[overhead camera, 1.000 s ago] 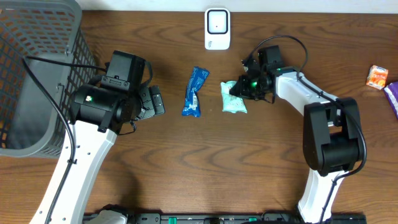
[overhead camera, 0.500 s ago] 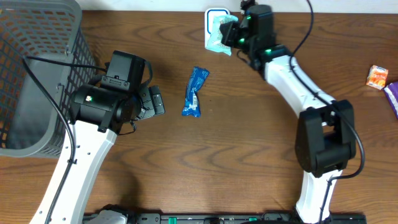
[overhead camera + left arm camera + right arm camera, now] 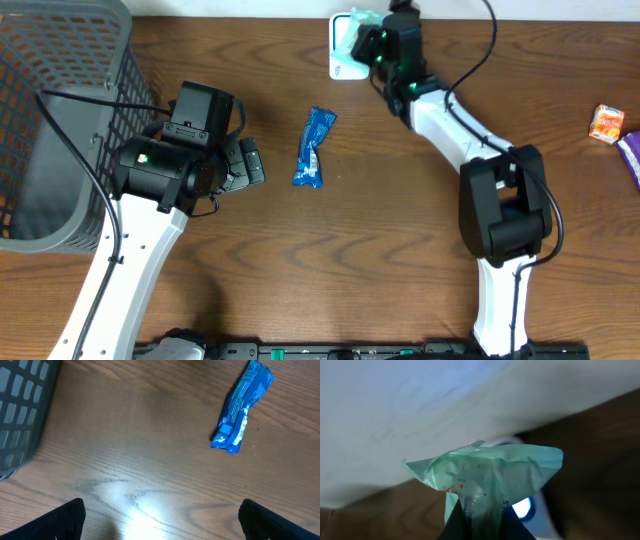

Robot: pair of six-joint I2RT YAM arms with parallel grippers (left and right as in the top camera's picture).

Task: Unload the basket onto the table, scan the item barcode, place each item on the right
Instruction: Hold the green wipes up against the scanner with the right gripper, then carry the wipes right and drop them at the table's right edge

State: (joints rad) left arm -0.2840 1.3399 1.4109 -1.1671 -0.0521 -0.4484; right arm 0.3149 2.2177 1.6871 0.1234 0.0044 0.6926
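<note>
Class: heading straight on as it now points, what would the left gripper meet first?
Likely the bare table; the blue packet lies ahead of the left gripper but off-centre; depth unclear.

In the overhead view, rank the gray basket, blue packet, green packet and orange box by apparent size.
1. gray basket, clearly largest, though cropped by the frame.
2. blue packet.
3. green packet, unsure against the blue one: held up nearer the camera, partly covered.
4. orange box, smallest.
</note>
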